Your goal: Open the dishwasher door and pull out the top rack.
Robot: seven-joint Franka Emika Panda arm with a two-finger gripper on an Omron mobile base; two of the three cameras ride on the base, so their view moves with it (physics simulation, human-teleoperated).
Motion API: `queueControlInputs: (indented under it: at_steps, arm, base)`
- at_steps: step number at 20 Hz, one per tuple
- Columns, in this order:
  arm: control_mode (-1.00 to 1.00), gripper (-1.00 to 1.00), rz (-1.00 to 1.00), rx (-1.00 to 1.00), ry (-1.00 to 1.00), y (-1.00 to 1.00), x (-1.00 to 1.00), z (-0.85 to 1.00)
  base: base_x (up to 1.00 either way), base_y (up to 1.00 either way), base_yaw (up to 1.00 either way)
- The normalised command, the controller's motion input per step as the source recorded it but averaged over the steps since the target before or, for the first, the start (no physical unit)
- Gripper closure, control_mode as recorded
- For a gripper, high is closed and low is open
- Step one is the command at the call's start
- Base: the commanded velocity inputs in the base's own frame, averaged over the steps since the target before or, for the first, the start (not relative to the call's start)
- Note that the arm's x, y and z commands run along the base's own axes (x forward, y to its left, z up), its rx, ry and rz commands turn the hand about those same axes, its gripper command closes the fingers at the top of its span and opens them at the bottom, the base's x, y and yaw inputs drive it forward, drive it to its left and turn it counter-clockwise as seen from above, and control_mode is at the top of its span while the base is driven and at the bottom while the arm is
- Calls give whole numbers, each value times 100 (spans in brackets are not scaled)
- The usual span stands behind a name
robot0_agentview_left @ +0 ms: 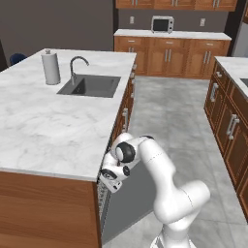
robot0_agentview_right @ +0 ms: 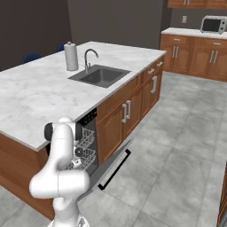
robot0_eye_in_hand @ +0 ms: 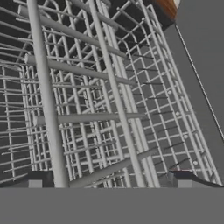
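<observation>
The dishwasher door (robot0_agentview_right: 116, 165) is swung down, grey inner face up, its black bar handle at the outer edge; the left base view shows the dishwasher door (robot0_agentview_left: 130, 203) as a grey slab under my arm. Inside the opening, the top rack (robot0_agentview_right: 87, 138) of light-grey wire sits just below the counter, with another wire rack beneath it. My gripper (robot0_agentview_left: 105, 180) reaches into the opening right under the counter edge. Close up, my gripper (robot0_eye_in_hand: 109, 179) is open, with fingertips (robot0_eye_in_hand: 37, 179) set wide apart against the wire mesh (robot0_eye_in_hand: 87, 100). Nothing is clamped.
The marble island counter (robot0_agentview_left: 53, 126) overhangs the dishwasher and carries a sink (robot0_agentview_left: 89, 86), a faucet and a paper towel roll (robot0_agentview_left: 50, 67). Wooden cabinet doors (robot0_agentview_right: 126, 113) stand on one side of the opening. Grey tiled floor (robot0_agentview_right: 177, 146) lies beyond the lowered door. Further cabinets line the right side (robot0_agentview_left: 227, 121).
</observation>
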Motion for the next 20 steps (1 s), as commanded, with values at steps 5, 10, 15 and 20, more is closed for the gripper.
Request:
queueControlInputs:
  at_steps: [5, 10, 15, 20]
  arm:
    - [-100, -100, -18, -23, 15, -58, -12, -64]
    - [-100, -100, -17, -18, 21, -90, -30, -66]
    - [-100, -100, -17, -16, 26, -100, -36, -58]
    - [-100, -100, -16, -15, 25, -100, -39, -56]
  base:
    - [0, 0, 0]
    - [0, 0, 0]
    - [0, 0, 0]
    - [0, 0, 0]
